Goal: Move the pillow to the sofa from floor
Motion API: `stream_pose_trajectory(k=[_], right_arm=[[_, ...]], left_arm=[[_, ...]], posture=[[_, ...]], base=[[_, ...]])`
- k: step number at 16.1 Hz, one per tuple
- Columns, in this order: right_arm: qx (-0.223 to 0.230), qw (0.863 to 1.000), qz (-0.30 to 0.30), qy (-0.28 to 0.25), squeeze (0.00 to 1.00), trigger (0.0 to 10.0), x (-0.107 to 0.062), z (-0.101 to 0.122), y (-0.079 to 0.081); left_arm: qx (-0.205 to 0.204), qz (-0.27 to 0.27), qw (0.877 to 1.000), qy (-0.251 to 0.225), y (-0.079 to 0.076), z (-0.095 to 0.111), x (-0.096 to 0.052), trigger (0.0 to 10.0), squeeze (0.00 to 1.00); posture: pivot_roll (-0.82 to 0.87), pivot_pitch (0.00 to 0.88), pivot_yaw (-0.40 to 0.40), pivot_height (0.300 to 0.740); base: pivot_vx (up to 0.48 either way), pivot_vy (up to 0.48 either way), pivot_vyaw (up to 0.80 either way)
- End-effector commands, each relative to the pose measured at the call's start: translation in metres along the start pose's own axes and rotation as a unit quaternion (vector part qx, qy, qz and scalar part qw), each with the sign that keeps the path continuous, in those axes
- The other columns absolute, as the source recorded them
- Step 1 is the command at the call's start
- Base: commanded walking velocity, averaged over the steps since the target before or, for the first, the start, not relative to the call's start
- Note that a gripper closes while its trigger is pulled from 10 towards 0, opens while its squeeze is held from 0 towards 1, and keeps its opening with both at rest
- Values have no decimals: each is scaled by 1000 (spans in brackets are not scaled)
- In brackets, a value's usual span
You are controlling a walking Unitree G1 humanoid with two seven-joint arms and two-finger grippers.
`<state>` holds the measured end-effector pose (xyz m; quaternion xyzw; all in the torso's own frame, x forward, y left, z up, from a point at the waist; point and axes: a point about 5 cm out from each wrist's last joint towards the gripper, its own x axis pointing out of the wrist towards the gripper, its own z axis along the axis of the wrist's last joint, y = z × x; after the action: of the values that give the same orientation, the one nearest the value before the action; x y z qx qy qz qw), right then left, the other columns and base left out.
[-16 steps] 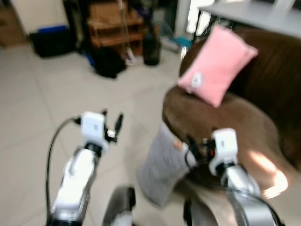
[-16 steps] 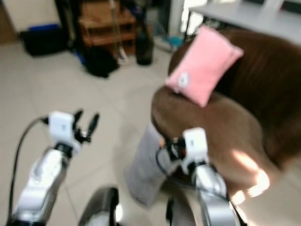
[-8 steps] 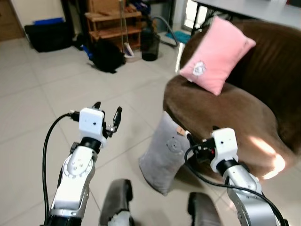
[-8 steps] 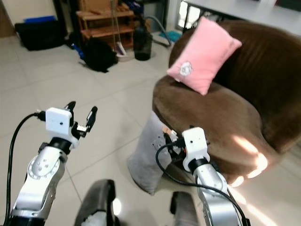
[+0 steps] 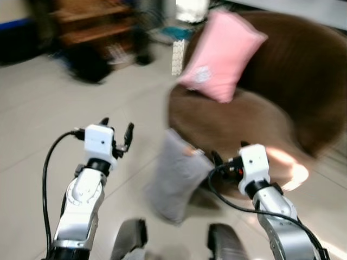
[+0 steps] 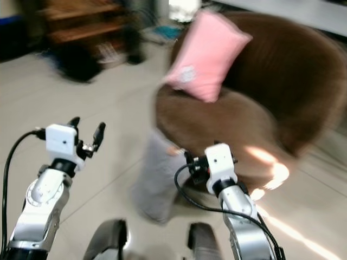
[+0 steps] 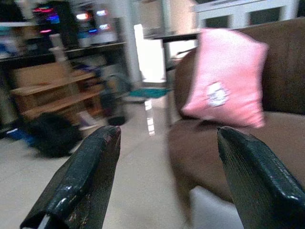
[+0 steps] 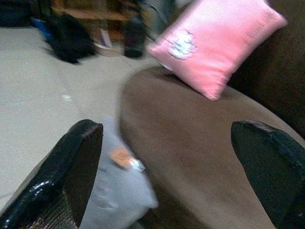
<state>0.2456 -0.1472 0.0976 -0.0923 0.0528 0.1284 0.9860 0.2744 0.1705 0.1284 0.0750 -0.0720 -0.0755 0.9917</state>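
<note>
A grey pillow [image 5: 176, 181] stands on the tiled floor, leaning against the front of the brown sofa [image 5: 255, 116]. A pink pillow [image 5: 219, 57] leans on the sofa's backrest. My left gripper [image 5: 115, 130] is open in the air to the left of the grey pillow, holding nothing. My right gripper [image 5: 219, 161] is close beside the grey pillow's upper right edge, in front of the sofa seat. In the right wrist view its fingers [image 8: 71, 167] are spread wide, with the grey pillow [image 8: 114, 191] low between them.
Wooden shelves [image 5: 87, 24] and a dark bag [image 5: 87, 65] stand at the back left. A grey table edge [image 5: 303, 8] runs behind the sofa. Open tiled floor [image 5: 43, 114] lies to the left. My own feet [image 5: 130, 238] show at the bottom.
The whole picture has shifted left and blurred, so the camera has turned. Both grippers stay open in about the same pose; the grey pillow still leans on the sofa.
</note>
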Motion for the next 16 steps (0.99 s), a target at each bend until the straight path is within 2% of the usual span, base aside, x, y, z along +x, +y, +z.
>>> stream_pose_trajectory(k=[1,3,9,16], right_arm=[[-4,1000,-14,10,0,10000,-2,-2,-6],[-13,1000,-10,9,0,10000,-1,-1,-6],[-9,1000,-4,18,0,10000,-2,-7,-4],[-1,999,1,32,0,10000,-1,-15,-7]], left_arm=[[-3,-14,1000,-5,-9,2,1,10000,0],[-3,-17,1000,-4,-9,1,1,10000,0],[-2,-25,1000,-2,-11,1,1,10000,0],[-4,-28,1000,3,-12,-2,3,10000,0]], posture=[[-62,26,1,615],[-62,28,1,615],[-62,27,1,615],[-59,27,3,610]], base=[[352,0,0],[358,0,269],[336,0,773],[0,0,0]])
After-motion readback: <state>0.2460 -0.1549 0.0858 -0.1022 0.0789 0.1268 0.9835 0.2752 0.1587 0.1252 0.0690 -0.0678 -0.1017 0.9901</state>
